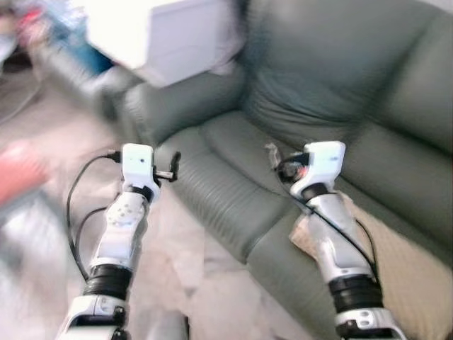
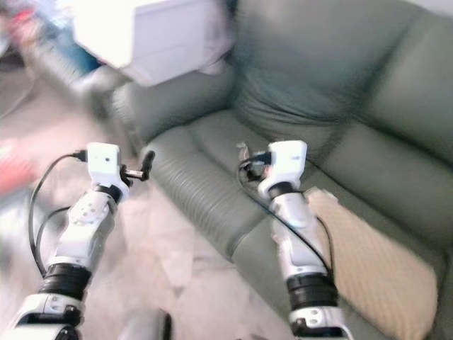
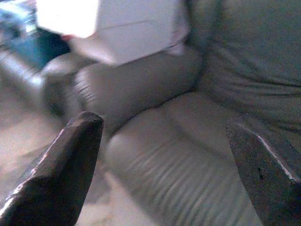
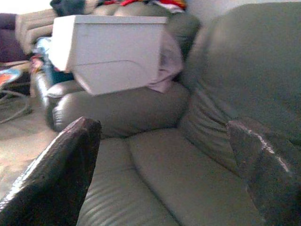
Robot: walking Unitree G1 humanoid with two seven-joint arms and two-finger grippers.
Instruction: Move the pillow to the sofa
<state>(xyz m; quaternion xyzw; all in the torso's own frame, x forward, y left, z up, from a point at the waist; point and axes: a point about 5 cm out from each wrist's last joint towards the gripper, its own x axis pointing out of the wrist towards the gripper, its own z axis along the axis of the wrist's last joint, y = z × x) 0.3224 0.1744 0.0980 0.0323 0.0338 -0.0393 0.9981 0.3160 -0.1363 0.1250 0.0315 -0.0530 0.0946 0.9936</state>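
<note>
Right wrist view: white box (image 4: 110, 52) atop sofa (image 4: 188, 179) armrest, fingers (image 4: 51, 179) apart.

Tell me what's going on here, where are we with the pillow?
The beige pillow already lies on the grey-green sofa, on the seat beside the robot's right arm. Both claws are raised and open, holding nothing: the left claw over the floor before the sofa, the right claw above the seat cushion. A white bin sits on the armrest.
</note>
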